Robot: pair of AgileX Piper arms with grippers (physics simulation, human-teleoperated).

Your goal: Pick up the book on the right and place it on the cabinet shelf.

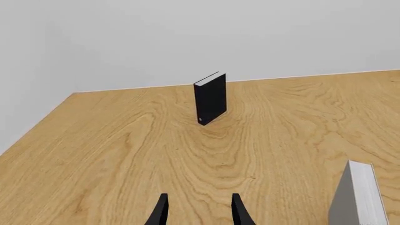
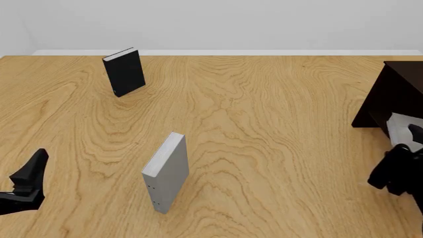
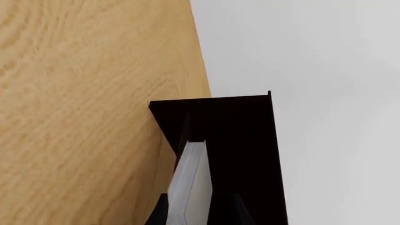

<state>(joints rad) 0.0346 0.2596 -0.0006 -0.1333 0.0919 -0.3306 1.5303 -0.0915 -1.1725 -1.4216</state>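
My right tool (image 2: 404,148) sits at the far right edge of the table (image 2: 264,124), clamped on the book (image 2: 398,128), its two fingers (image 3: 159,212) pressed against either cover in the wrist view. The book is light grey with paler page edges; it is off the table, tilted, its leading end pushed up against the dark cabinet (image 2: 395,94) at the opening. In the right wrist view the book (image 3: 190,183) runs forward from between the fingers into the cabinet (image 3: 237,140), its far end meeting a dark upright panel inside; whether it already rests on the shelf I cannot tell. The cabinet stands near the right edge of the table, cut off by the frame in the front view. My left tool (image 2: 26,183) hangs low at the near left, fingers apart with nothing between them; the left wrist view shows the two dark fingertips (image 1: 160,212) with bare table between. A dotted grey book (image 2: 166,171) stands upright near the table's middle, small dark dots on its narrow edge, well apart from both tools. A black book (image 2: 124,72) stands upright at the far left, near the back wall, white page edges on top.
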